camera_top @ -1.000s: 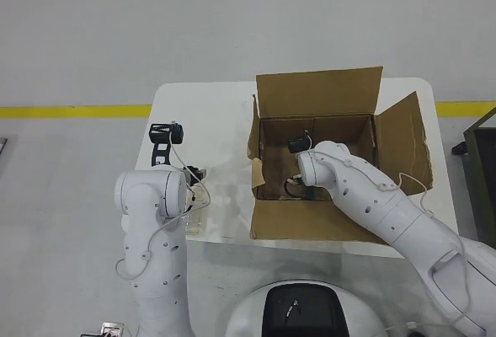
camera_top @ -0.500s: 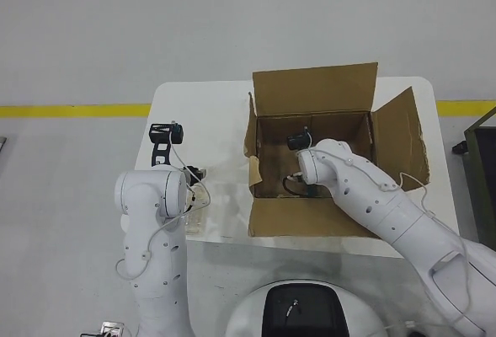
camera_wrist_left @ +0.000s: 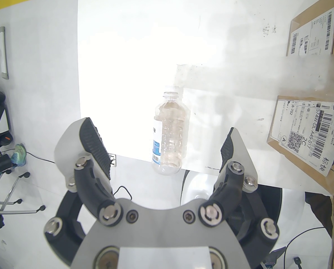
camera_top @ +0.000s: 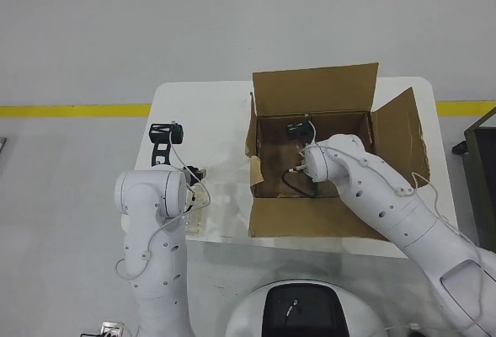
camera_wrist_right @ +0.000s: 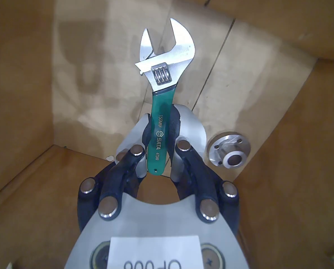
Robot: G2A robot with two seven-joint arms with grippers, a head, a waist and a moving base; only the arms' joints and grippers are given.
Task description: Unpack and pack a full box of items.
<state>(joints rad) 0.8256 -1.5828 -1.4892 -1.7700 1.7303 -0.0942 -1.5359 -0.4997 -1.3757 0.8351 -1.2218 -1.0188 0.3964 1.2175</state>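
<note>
Green-handled wrench (camera_wrist_right: 162, 104) tight between the right fingers (camera_wrist_right: 190, 130) inside the box (camera_wrist_right: 29, 57); left fingers (camera_wrist_left: 92, 138) wide apart.

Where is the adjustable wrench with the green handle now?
Right wrist view: the green-handled wrench is held by its handle in the right gripper, inside the brown cardboard box, near a round metal flange.

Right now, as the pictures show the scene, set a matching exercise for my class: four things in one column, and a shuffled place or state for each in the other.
Column 1
1 wrench
2 plastic bottle
3 metal flange
4 left end effector

Column 2
A on the floor of the cardboard box
B open, holding nothing
C gripped by the right end effector
D standing on the white table

Pairs: 1-C, 2-D, 3-A, 4-B
</note>
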